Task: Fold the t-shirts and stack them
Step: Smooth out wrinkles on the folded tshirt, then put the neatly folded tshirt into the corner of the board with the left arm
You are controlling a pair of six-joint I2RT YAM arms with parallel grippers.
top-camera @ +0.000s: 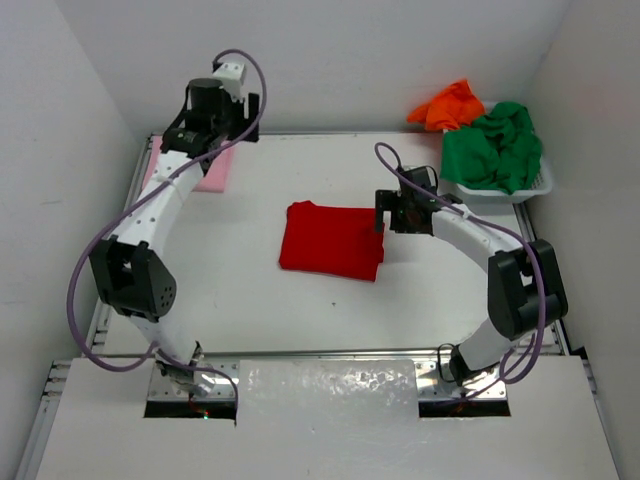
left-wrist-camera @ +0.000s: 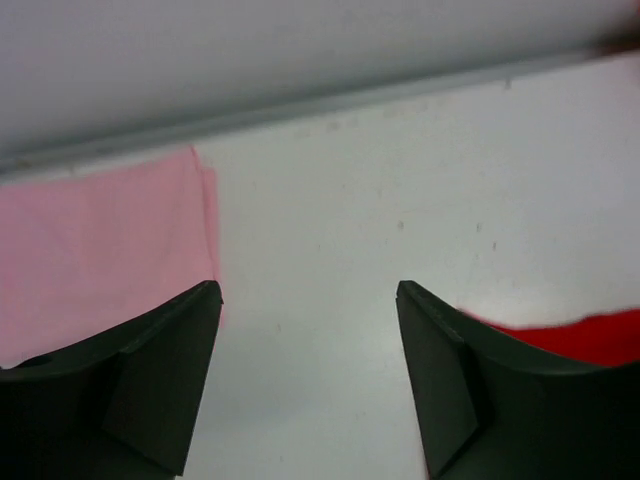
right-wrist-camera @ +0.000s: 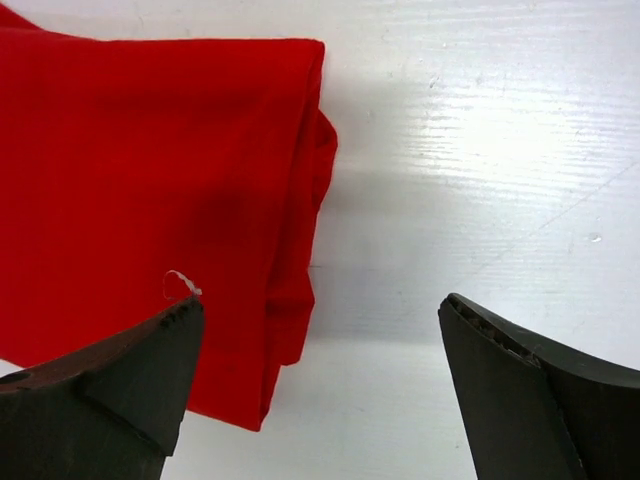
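Note:
A bright red t-shirt lies folded in the middle of the table. My right gripper hovers open over its right edge, one finger above the cloth and the other above bare table, holding nothing. A light pink t-shirt lies folded at the back left, partly under my left arm. My left gripper stands open just right of the pink shirt's edge, with only bare table between its fingers. Green and orange t-shirts sit crumpled in the basket.
The white mesh basket stands at the back right corner against the walls. A metal rail runs along the table's back edge. A small white thread sticks out by the right gripper's left fingertip.

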